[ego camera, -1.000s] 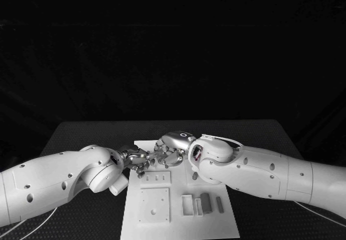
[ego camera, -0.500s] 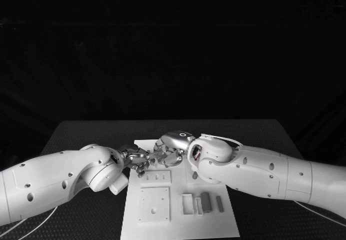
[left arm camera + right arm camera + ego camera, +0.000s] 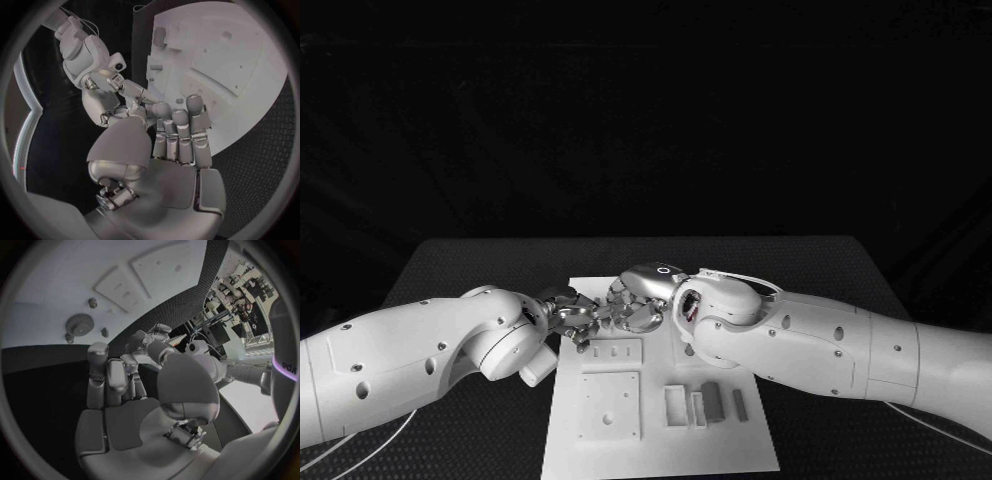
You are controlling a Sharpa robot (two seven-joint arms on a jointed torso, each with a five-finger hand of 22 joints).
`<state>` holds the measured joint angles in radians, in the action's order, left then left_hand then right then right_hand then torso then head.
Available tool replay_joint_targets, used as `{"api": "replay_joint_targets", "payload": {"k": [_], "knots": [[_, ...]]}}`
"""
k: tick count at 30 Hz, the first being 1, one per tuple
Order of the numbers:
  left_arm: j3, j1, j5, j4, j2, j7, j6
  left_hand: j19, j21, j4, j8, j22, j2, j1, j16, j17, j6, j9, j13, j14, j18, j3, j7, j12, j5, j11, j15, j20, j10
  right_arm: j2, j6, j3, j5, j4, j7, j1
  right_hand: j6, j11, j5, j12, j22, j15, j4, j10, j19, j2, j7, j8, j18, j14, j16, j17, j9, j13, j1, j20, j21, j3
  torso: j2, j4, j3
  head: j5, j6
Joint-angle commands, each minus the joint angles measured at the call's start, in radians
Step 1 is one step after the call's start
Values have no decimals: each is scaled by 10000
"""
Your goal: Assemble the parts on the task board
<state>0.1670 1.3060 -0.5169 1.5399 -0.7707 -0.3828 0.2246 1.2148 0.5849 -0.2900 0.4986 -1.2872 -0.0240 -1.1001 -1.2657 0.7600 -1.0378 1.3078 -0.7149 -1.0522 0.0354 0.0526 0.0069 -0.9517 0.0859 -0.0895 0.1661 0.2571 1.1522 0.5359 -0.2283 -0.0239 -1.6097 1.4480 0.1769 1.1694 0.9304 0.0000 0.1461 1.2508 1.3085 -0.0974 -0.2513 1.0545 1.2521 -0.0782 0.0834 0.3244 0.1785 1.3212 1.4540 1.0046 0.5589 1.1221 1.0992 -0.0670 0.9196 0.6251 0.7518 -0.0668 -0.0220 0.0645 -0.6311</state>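
Both hands meet fingertip to fingertip over the board's [image 3: 661,440] far end; left hand [image 3: 574,322] and right hand [image 3: 635,310] may share a small part, but I cannot tell. A misjudged handover could drop it onto the worktop [image 3: 473,270].

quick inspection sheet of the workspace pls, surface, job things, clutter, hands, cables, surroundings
surface: black table, bare round the board.
job things: white board mid-table; grey parts lie on its near right; a gear sits on its far part.
clutter: nothing seen.
hands: left hand and right hand meet fingertip to fingertip over the board's far end; whether anything is pinched cannot be told.
cables: pale cable under the left arm.
surroundings: dark backdrop behind the table.
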Motion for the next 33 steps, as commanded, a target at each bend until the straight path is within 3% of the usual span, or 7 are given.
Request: {"api": "replay_joint_targets", "payload": {"k": [1, 2, 9, 20, 33], "knots": [[-14, 5, 125, 44, 70, 97, -61, -52, -44, 5, -67, -10, 11, -115, -53, -12, -46, 199, 12, 62, 118, 49, 42, -45, -44, 8, 0, 25, -91, -92, 83, 0, -91, 92, -191, -17, 294, 39, 44, -21, 171, -59, -45, -28, 6, 4, 312, 30, 833, -14, -23, 10, 9, 8, -8, -26, 40, -9, 5, 5, -1, -7, -14], [-14, 5, 125, 43, 72, 88, -73, -44, -62, 15, -141, -28, -44, -388, -72, -50, -70, 179, 48, 68, 117, -8, 43, -61, -46, 7, 0, 22, -92, -99, 79, 0, -91, 95, -191, -19, 294, 39, 44, -21, 171, -59, -45, -28, 6, 4, 312, 30, 833, -14, -23, 10, 9, 8, -8, -26, 40, -9, 6, 6, -1, -8, -16], [-14, 6, 123, 39, 77, -16, -209, -33, -91, -8, -266, -57, -87, -509, -104, -105, -115, 146, 105, 78, 103, 35, 55, -83, -49, 19, -13, 10, -97, -111, -13, 0, -103, 118, -187, -27, 294, 39, 44, -21, 171, -59, -45, -28, 6, 4, 312, 30, 833, -14, -23, 10, 9, 8, -8, -26, 40, -9, 4, 0, 2, -23, -51], [-14, 6, 50, 32, 81, -207, -391, 32, -157, -33, -515, -120, 138, -145, -185, -227, -297, 96, 234, 76, 99, 54, 40, -140, -79, 6, -13, 13, -74, -128, 11, 0, -105, 147, -206, -31, 294, 39, 44, -21, 171, -59, -45, -28, 6, 4, 312, 30, 833, -14, -23, 10, 9, 8, -8, -26, 40, -9, 2, 4, -6, -49, -86], [-15, 7, 14, 49, 70, -291, -475, 52, -189, -32, -594, -145, 162, 47, -218, -274, -347, 106, 278, 78, 102, 0, 33, -168, -28, -1, -7, 18, -68, -139, 22, 0, -130, 166, -194, -31, 294, 39, 44, -21, 171, -59, -45, -28, 6, 4, 312, 30, 833, -14, -23, 10, 9, 8, -8, -26, 40, -9, -1, -8, -12, -49, -115]]}}
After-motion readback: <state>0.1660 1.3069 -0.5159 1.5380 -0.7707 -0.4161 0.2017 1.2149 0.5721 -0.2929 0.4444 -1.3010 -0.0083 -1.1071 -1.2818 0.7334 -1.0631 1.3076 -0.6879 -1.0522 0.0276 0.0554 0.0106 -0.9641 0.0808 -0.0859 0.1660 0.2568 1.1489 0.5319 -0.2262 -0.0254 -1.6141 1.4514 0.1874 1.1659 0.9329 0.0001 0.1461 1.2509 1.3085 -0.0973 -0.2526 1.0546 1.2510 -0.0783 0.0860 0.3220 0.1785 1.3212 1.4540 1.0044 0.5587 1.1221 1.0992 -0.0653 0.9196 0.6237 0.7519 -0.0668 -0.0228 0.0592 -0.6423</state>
